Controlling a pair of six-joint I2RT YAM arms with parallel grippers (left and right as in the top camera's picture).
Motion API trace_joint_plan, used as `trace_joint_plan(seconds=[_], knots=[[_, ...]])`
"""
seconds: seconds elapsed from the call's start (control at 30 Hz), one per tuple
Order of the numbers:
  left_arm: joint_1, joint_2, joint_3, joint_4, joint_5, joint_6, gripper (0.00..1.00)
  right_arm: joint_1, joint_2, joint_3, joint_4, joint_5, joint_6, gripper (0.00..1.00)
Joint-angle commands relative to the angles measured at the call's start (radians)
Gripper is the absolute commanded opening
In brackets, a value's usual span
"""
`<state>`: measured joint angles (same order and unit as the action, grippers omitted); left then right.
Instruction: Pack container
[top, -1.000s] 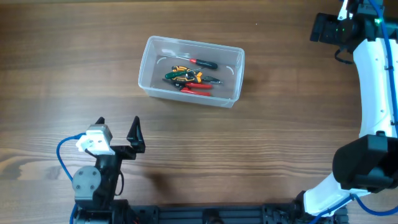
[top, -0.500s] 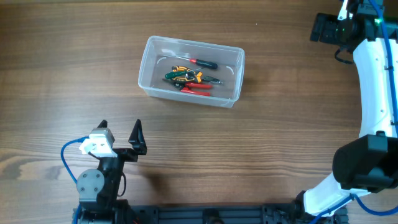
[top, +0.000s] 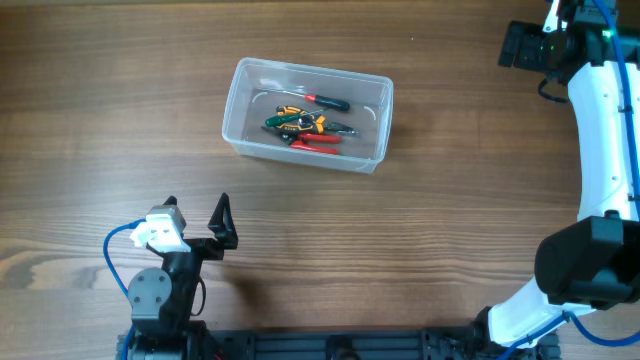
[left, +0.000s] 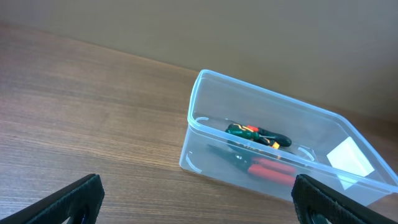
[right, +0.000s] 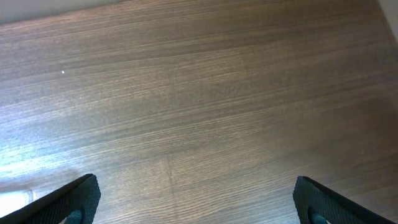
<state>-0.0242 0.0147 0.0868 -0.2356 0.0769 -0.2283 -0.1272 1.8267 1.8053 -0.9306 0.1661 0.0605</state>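
The clear plastic container (top: 306, 115) sits on the wooden table, left of centre at the back. Inside lie several hand tools: red-handled pliers (top: 318, 141), a green-and-yellow tool (top: 290, 122) and a red-and-black screwdriver (top: 328, 101). It also shows in the left wrist view (left: 273, 146), with the tools inside. My left gripper (top: 195, 212) is open and empty at the front left, well short of the container. My right gripper (right: 196, 202) is open and empty over bare wood at the far right back; its arm (top: 600, 120) shows overhead.
The wooden table (top: 450, 200) bears nothing besides the container. A white label (left: 349, 155) is on the container's right end wall. The right arm's base (top: 585, 265) stands at the front right.
My left gripper has drawn back a little toward the front edge and slightly right. The container and right arm have not moved.
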Motion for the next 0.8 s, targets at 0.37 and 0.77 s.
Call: trace_joint_plan(seconds=[0.37,0.77], knots=[[0.008,-0.011,-0.014,0.0,0.019,0.169,1.0,0.002,-0.024,0.014,0.002,0.014,0.019,1.0],[0.008,-0.01,-0.014,0.0,0.019,0.169,1.0,0.002,-0.024,0.014,0.003,0.014,0.018,1.0]])
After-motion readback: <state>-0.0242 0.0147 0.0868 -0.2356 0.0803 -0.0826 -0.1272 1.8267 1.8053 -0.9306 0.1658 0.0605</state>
